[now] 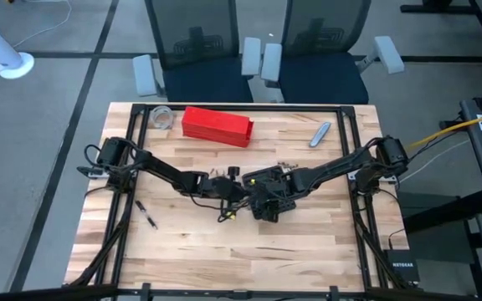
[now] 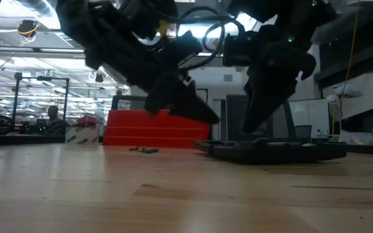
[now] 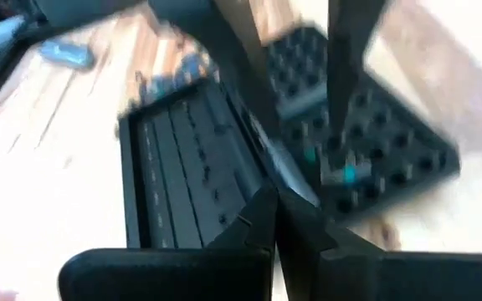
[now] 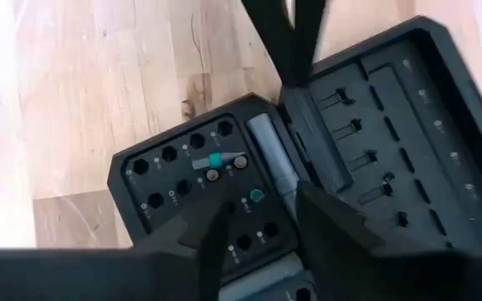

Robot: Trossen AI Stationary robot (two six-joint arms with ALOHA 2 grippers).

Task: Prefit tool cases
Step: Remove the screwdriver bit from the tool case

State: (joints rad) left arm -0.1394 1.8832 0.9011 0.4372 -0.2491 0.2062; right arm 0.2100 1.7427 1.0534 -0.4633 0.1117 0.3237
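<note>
The black tool case [image 1: 272, 199] lies opened flat at the table's middle, both halves inside up. One half [image 4: 191, 188] is gridded with sockets and holds a few bits. The other half [image 3: 182, 176] has long slots. A grey cylinder [image 4: 268, 155] lies beside the hinge. My left gripper [image 3: 276, 221] is shut, and its tip hovers over the hinge ridge [image 4: 304, 117]; in the low view my left gripper [image 2: 209, 116] stands clear above the case [image 2: 277, 150]. My right gripper [image 4: 266, 221] is open and points steeply down over the socket half. My right gripper comes from above, its fingers [image 3: 341, 125] reaching down to the socket half near a teal-marked bit [image 3: 346, 173]. Whether they touch the bit or the case, I cannot tell. My left gripper touches nothing that shows.
A long red box [image 1: 217, 125] lies toward the far edge, with a clear cup [image 1: 162, 117] to its left. A grey hand tool [image 1: 320, 134] is at the far right. Loose small bits [image 2: 144, 150] sit between the box and the case. A thin pen-like piece [image 1: 146, 213] lies near left.
</note>
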